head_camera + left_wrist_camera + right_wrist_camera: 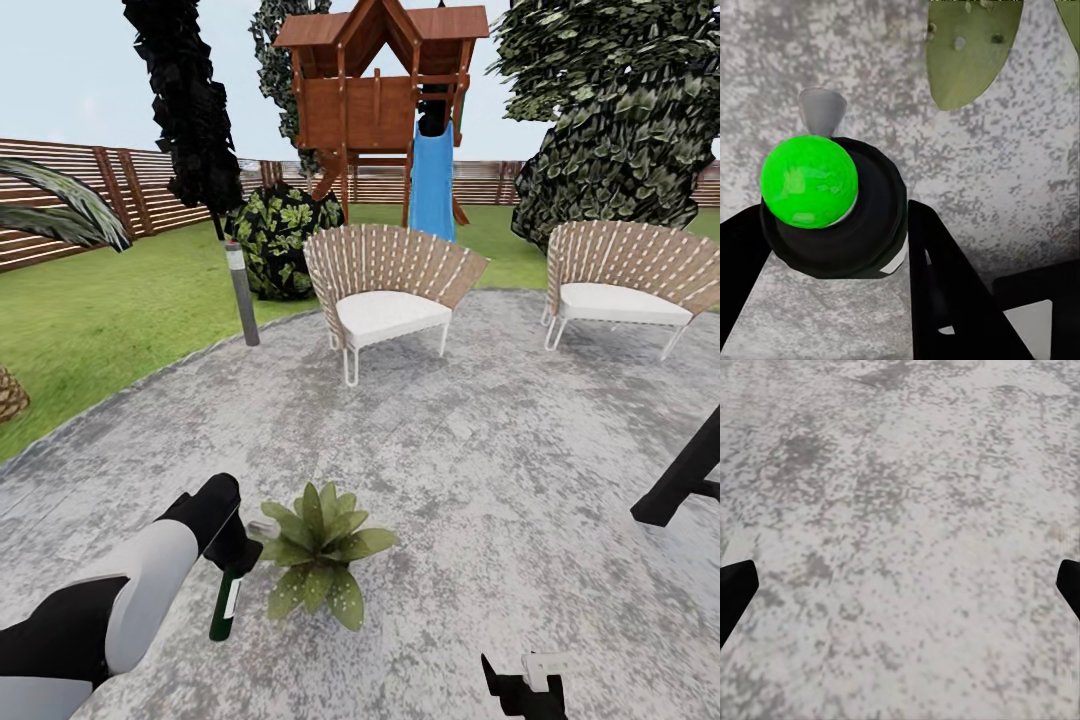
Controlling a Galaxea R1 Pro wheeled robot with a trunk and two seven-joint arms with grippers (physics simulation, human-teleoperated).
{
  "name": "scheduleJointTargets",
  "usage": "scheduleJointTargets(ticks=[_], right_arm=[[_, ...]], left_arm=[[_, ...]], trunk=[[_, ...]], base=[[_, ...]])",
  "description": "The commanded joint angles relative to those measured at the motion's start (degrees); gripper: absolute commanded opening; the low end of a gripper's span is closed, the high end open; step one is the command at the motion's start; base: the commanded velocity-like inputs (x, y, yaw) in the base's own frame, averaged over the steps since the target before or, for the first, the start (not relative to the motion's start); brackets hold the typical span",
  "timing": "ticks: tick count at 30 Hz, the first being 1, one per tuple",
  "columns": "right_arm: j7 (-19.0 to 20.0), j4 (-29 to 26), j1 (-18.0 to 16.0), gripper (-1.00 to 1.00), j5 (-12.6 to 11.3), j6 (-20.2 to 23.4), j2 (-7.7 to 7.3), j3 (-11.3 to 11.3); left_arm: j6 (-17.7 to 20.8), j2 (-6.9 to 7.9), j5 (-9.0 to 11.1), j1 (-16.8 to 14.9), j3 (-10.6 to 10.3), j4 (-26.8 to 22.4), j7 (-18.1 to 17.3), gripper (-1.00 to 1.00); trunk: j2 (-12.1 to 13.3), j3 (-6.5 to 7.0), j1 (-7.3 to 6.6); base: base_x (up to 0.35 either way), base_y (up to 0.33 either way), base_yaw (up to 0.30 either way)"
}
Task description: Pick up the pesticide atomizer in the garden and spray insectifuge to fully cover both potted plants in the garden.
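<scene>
I have the pesticide atomizer (226, 604) at the lower left of the head view, hanging nearly upright with its white label facing out, its black spray head pinched in my left gripper (235, 550). From the left wrist camera I look down onto the bottle's top (832, 210): a round black head with a bright green cap, a grey nozzle poking out beyond it, and my black fingers (945, 292) pressed against its sides. The bottle sits just beside the potted plant (318, 552), a low rosette of broad speckled leaves at lower centre; one leaf (971, 49) reaches into the upper part of the wrist picture. My left arm (120, 600) comes in from the lower left corner, white forearm angled up and right, wrist bent down over the bottle.

My right gripper (525, 685) shows at the bottom edge, right of centre; in its wrist view the two black fingertips (735, 592) sit at opposite edges, spread wide over bare grey paving (900, 510).

Beyond the plant, the paved patio (480, 450) stretches to two woven chairs (385, 290), a grey bollard lamp (241, 292) at the lawn's edge, a wooden play tower (375, 90) with a blue slide, and the slatted fence (110, 185).
</scene>
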Motion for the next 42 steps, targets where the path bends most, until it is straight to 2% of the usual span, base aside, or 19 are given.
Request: scheduleJointTargets(ticks=[1,3,7,10,20,25,28,31,42], right_arm=[[0.5,0.0,0.0,1.00,-0.6,-0.1,-0.01,0.1],[0.5,0.0,0.0,1.00,-0.6,-0.1,-0.01,0.1],[0.5,0.0,0.0,1.00,-0.6,-0.1,-0.01,0.1],[0.5,0.0,0.0,1.00,-0.6,-0.1,-0.01,0.1],[0.5,0.0,0.0,1.00,-0.6,-0.1,-0.01,0.1],[0.5,0.0,0.0,1.00,-0.6,-0.1,-0.01,0.1],[0.5,0.0,0.0,1.00,-0.6,-0.1,0.05,0.1],[0.5,0.0,0.0,1.00,-0.6,-0.1,0.02,0.1],[0.5,0.0,0.0,1.00,-0.6,-0.1,-0.01,0.1]], left_arm=[[0.2,-0.04,-0.6,-0.1,0.3,-0.1,-0.4,-1.00],[0.3,-0.35,-0.5,-0.3,0.4,-0.4,-0.4,-1.00],[0.3,-2.17,-0.5,-1.0,0.4,-0.5,-0.4,-1.00],[0.3,-2.63,-0.5,-1.3,0.4,-0.4,-0.4,-1.00],[0.2,-1.82,-0.6,-0.6,0.1,0.2,-0.4,-1.00],[0.3,-2.51,-0.6,-1.1,0.0,0.6,-0.4,-1.00],[0.3,-3.44,-0.6,-1.5,-2.0,1.7,-0.4,-1.00],[0.3,-3.77,-0.5,-2.0,-3.4,2.1,-0.5,-1.00],[0.3,-2.81,-0.5,-2.6,-4.0,3.8,-0.5,-1.00]], trunk=[[0.0,-0.05,-0.01],[0.0,-0.05,-0.01],[0.0,-0.05,-0.01],[0.0,-0.05,-0.01],[0.0,-0.05,-0.01],[0.0,-0.05,-0.01],[0.0,-0.05,-0.01],[0.0,-0.05,-0.01],[0.0,-0.05,-0.01]], base=[[0.005,0.017,-0.001],[0.002,0.008,-0.001],[0.000,0.001,-0.060],[0.000,0.000,-0.236],[0.000,0.000,-0.059],[0.000,0.000,0.000],[0.000,0.000,0.000],[0.000,0.000,0.000],[0.037,0.003,0.000]])
